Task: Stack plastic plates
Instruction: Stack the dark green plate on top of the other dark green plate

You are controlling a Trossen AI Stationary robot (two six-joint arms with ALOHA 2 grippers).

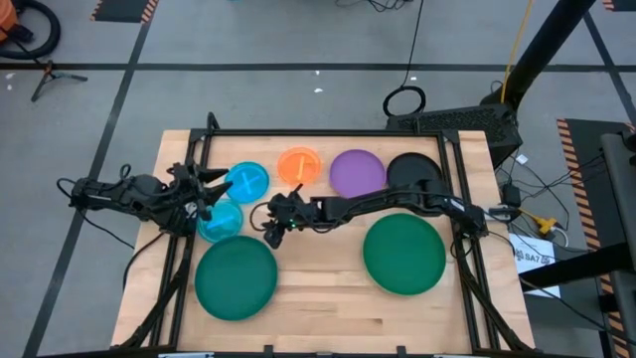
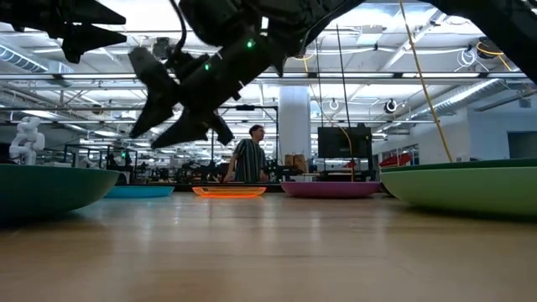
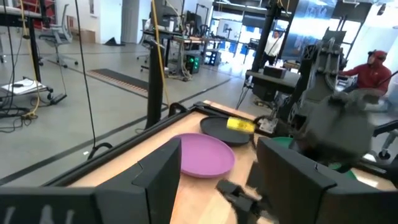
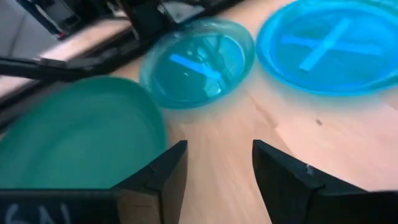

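Above the table (image 1: pixel 328 288), right jaws apart, empty.

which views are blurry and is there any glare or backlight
Left wrist view: the right arm smears with motion blur, while the purple plate stays sharp. Right wrist view: both cyan plates look soft. Low view: bright ceiling lights silhouette the right gripper.
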